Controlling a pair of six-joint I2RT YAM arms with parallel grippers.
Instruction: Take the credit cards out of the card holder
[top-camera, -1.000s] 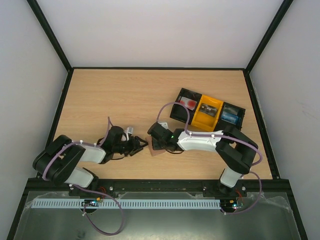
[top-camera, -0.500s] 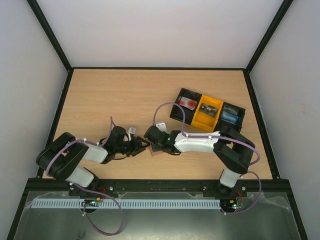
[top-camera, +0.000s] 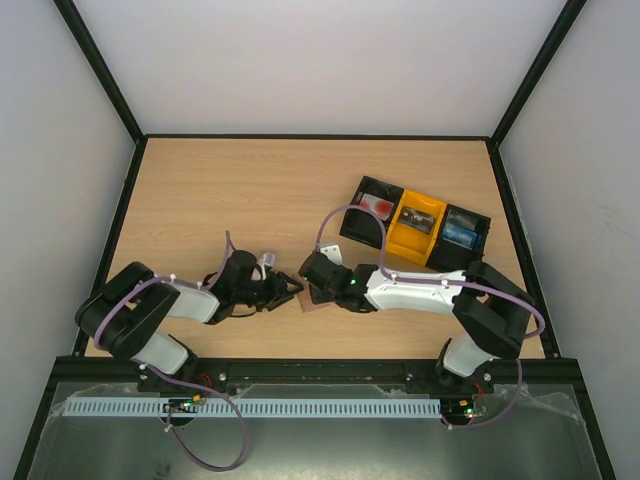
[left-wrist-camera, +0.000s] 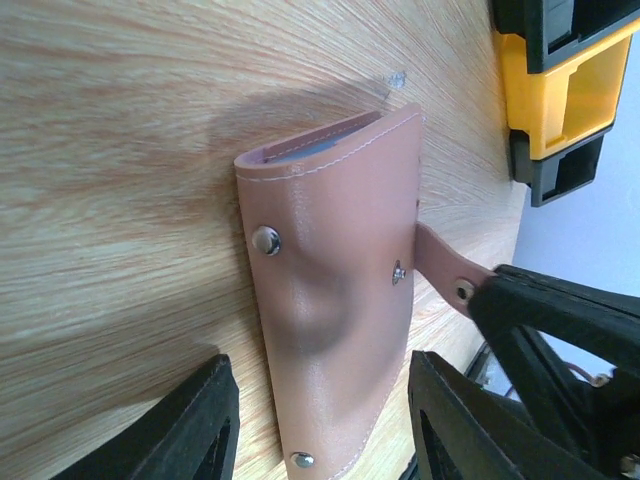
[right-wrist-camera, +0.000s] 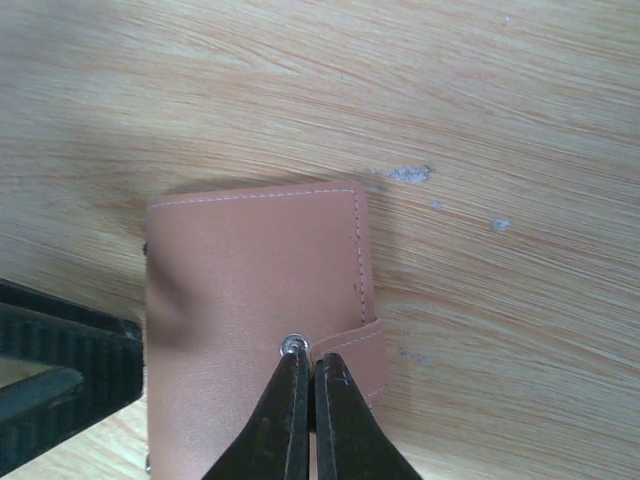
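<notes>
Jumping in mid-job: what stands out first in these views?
A brown card holder lies flat near the middle of the table, towards its near edge. The right jaws are shut on its side tab, while the left jaws stand open astride one end. Farther right sits a black-and-yellow tray.
</notes>
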